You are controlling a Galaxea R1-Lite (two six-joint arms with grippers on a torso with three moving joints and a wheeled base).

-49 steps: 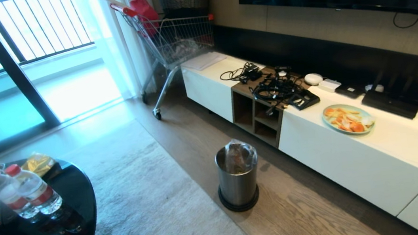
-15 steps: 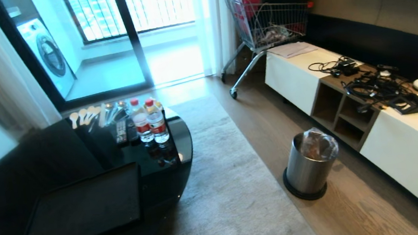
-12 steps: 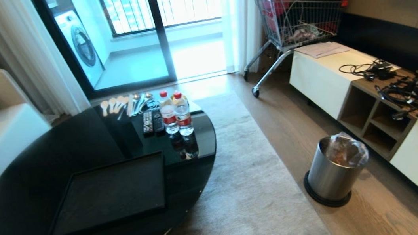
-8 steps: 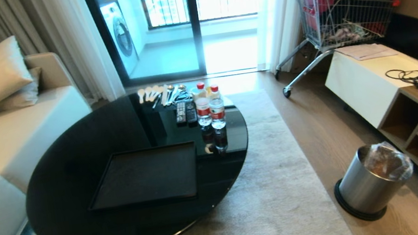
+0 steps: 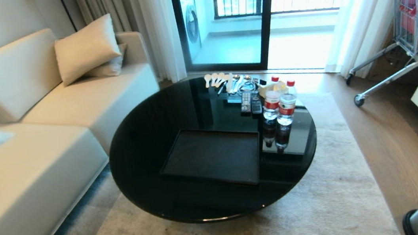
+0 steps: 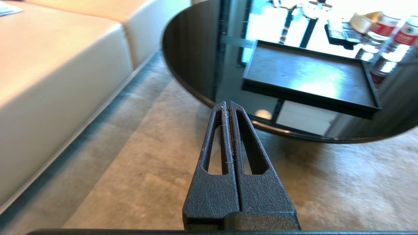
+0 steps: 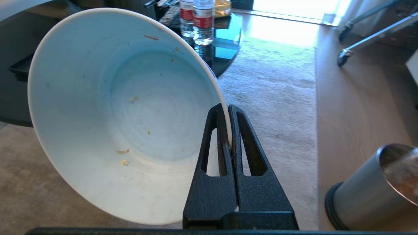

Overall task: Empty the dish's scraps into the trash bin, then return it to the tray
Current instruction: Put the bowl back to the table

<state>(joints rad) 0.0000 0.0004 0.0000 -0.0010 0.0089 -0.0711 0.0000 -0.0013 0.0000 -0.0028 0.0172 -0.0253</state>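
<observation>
Right gripper (image 7: 228,112) pinches shut on the rim of the near-empty white dish (image 7: 124,114), held tilted above the rug short of the tray (image 5: 214,157); likely rigid, smooth, breakable, so rim grip may slip.

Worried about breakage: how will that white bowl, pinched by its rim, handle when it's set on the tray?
Held by the right gripper on one rim edge only, the bowl looks rigid, smooth and probably slippery, so it may pivot. Likely ceramic: it could chip against the hard tray. Nearly empty, it is likely light.
</observation>
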